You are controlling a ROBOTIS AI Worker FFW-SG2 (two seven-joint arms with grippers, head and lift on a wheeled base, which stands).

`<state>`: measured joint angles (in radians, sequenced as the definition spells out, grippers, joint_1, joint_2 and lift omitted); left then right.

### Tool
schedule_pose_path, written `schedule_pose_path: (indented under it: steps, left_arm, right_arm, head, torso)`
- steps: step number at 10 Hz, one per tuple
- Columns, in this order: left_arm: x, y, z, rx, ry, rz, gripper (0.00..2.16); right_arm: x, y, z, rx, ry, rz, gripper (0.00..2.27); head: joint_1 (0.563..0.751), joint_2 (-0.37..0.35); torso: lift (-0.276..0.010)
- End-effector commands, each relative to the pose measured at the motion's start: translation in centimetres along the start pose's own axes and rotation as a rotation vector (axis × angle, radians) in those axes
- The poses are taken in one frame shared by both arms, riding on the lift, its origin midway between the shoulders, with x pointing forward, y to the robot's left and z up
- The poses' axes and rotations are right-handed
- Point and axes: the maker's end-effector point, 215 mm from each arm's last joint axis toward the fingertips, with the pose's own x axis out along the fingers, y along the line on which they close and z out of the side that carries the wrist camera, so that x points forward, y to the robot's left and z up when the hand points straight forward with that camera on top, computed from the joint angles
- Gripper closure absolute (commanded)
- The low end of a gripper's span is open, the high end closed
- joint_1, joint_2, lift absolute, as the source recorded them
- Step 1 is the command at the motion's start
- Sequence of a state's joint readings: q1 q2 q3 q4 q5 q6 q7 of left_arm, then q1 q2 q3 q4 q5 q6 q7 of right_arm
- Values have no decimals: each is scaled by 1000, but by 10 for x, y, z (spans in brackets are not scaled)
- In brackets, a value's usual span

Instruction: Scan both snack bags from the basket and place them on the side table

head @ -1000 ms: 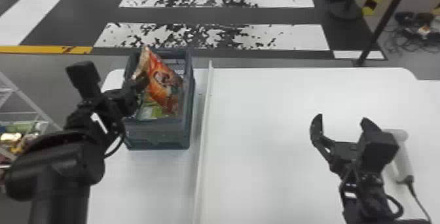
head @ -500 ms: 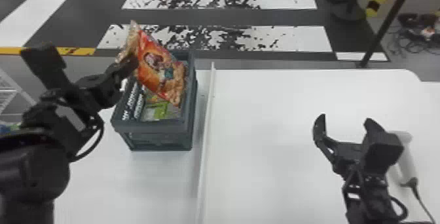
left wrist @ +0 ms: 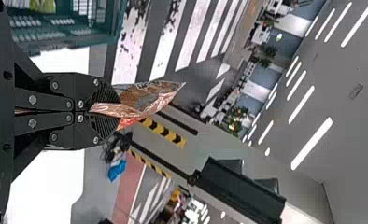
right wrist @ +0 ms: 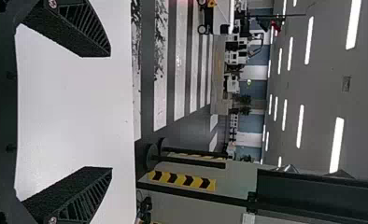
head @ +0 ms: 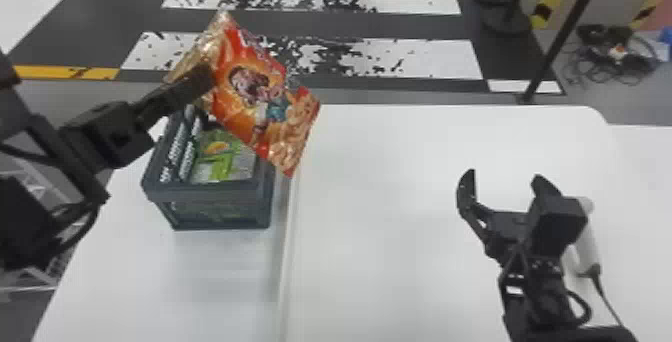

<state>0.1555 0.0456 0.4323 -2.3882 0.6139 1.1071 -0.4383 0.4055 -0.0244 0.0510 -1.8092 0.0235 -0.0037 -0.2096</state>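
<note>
Nearest me, my right gripper waits over the white table, its two fingers spread wide with nothing between them. Its arm comes in from the bottom edge and points forward. Just beside it, the white handheld scanner lies on the table, cable attached, not in either gripper.

Across on my left, the arm comes in from the side edge and angles inward, putting my left gripper above the gray basket. Its fingers are closed on one end of the orange snack bag, which hangs tilted, its lower corner out toward the seam between the tables. The green snack bag lies inside the basket.

So I'd call this early: one bag is lifted out, the other is still to pick. I see no scan under way; I judge that both bags need scanning and then setting down on the side table, though I can't tell which surface that is. Farther off there's the striped floor, with black posts and a pile of cables.
</note>
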Motion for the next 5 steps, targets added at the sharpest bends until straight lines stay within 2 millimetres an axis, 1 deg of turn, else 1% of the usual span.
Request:
schedule_pose_path:
  steps: [1,2,3,4,5]
  left_arm:
    - [7,-24,-15,-32,23,-67,2121]
    - [16,-36,-31,-48,53,-94,2121]
    - [31,-42,-66,-85,109,-114,2121]
    - [52,-46,-101,-105,122,-134,2121]
    - [77,-49,-130,-111,88,-154,2121]
  right_arm:
    - [2,0,2,2,-4,0,49]
    - [3,0,3,4,-5,-1,49]
    - [3,-2,3,3,-5,-4,49]
    - [5,-9,4,7,-8,-16,49]
    - [5,-14,4,8,-7,-26,49]
  head:
    - [695,-31]
    - [695,-41]
    - [695,-66]
    - [695,-97]
    - [695,-134]
  torso:
    - [-75]
    - [-75]
    - [-75]
    - [-75]
    - [-75]
